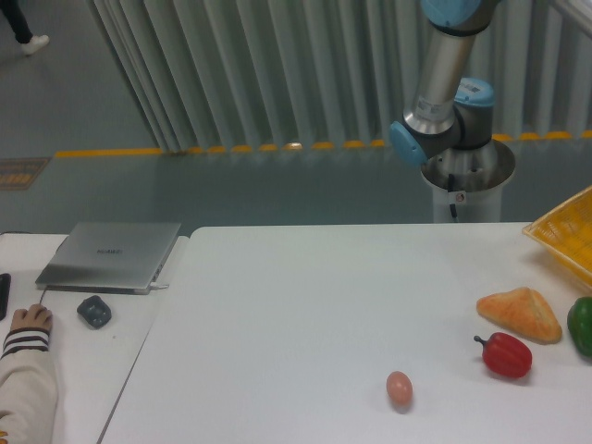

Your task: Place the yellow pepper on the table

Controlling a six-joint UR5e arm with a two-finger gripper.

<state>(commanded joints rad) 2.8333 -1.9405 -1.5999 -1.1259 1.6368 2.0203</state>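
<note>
The yellow pepper is out of view. Only the lower part of the arm (442,102) shows, rising from its base behind the far edge of the table (296,305) and leaving the frame at the top. The gripper itself is not in view, so its state does not show.
On the table's right side lie a red pepper (505,355), an orange-tan triangular bread (520,314), a green pepper (582,326) cut by the frame edge, and a pink egg (399,388). A yellow basket (564,233) sits at the far right. The left desk holds a laptop (111,254), a dark object (93,311) and a person's hand (30,319).
</note>
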